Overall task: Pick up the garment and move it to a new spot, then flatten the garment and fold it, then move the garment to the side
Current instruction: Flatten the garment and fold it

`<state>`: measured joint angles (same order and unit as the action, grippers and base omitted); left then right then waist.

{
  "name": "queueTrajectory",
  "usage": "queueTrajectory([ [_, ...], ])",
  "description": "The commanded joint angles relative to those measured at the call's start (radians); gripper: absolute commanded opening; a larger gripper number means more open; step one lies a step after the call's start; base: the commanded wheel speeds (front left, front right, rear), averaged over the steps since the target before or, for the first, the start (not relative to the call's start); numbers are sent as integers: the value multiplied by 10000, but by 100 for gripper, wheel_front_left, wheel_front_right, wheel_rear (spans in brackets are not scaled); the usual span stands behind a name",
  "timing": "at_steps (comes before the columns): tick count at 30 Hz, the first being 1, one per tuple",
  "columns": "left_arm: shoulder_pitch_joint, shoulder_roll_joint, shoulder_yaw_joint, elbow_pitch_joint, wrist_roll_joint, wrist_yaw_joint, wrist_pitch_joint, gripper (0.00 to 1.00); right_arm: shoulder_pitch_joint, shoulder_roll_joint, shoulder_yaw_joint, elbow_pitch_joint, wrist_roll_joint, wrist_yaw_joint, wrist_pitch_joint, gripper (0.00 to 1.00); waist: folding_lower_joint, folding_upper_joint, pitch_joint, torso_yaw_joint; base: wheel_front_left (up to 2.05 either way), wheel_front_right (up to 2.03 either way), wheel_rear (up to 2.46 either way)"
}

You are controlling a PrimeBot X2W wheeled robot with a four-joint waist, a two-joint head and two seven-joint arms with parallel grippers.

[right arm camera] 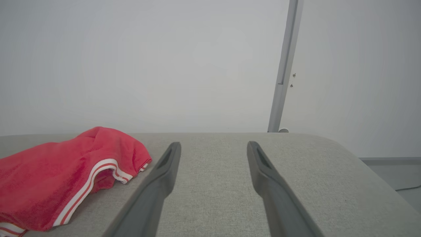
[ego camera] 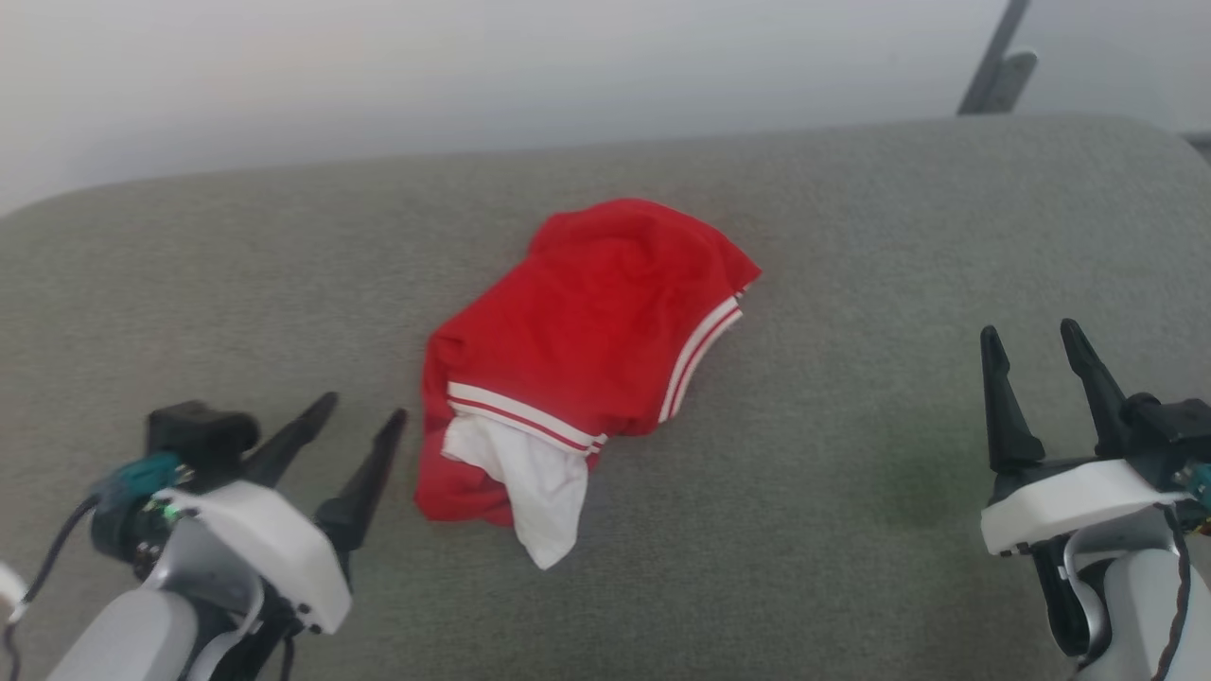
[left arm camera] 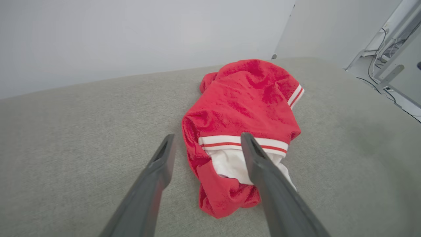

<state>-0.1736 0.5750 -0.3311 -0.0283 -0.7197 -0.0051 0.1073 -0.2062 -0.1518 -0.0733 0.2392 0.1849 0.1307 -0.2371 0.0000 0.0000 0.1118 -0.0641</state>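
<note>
Best reached from left: garment (ego camera: 587, 331) heaped at middle of worktop (ego camera: 851, 236), long axis near-left to far-right, white sleeve end just beside left jaws, well apart from right jaws. Both spread wide, holding nothing.

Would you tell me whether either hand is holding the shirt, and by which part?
Nothing is held. The left hand and right hand are both open and apart from the shirt, which lies crumpled on the grey cushion.
</note>
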Motion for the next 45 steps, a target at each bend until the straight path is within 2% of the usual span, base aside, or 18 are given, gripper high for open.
queueTrajectory([
  [1, -247, 4, -171, -73, 176, -51, 312, 100, -138, 58, -5, 101, 50, 1, -94, 100, 0, 0, 289, -289, 0, 0, 0],
  [2, -247, 4, -171, -73, 176, -51, 312, 100, -138, 58, -5, 101, 50, 1, -94, 100, 0, 0, 289, -289, 0, 0, 0],
  [10, -1116, -247, -1342, -263, 243, 69, 2402, 100, -506, 237, 52, 383, 55, 1, -255, 100, 0, 0, 942, -733, 0, 0, 0],
  [15, -1453, -366, -1820, 89, 259, 180, 3310, 100, -697, 319, 68, 442, 71, 1, -295, 100, 0, 0, 1271, -860, 0, 0, 0],
  [26, -1970, -421, -2442, 866, 787, 657, 4479, 100, -862, 458, 35, 357, -6, 1, -294, 100, 0, 0, 1654, -968, 0, 0, 0],
  [27, -1995, -421, -2499, 903, 806, 657, 4557, 85, -875, 462, 32, 353, -13, 1, -294, 100, 0, 0, 1672, -971, 0, 0, 0],
  [29, -2034, -488, -2545, 923, 803, 672, 4617, 31, -885, 478, 22, 347, -24, 1, -295, 100, 0, 0, 1688, -969, 0, 0, 0],
  [30, -2068, -513, -2535, 927, 785, 709, 4644, 0, -882, 482, 11, 344, -25, 1, -295, 100, 0, 0, 1686, -960, 0, 0, 0],
  [35, -2119, -271, -2495, 681, 677, 724, 4943, 0, -794, 477, -77, 368, -78, 1, -296, 100, 0, 0, 1609, -840, 0, 0, 0],
  [38, -2010, 3, -2260, 273, 620, 903, 5119, 0, -712, 441, -137, 405, -114, 1, -296, 100, 0, 0, 1512, -708, 0, 0, 0],
  [45, -1431, 1383, -1368, -780, 459, 1353, 5397, 0, -455, 331, -201, 459, -153, 1, -297, 100, 0, 0, 1122, -284, 0, 0, 0],
])
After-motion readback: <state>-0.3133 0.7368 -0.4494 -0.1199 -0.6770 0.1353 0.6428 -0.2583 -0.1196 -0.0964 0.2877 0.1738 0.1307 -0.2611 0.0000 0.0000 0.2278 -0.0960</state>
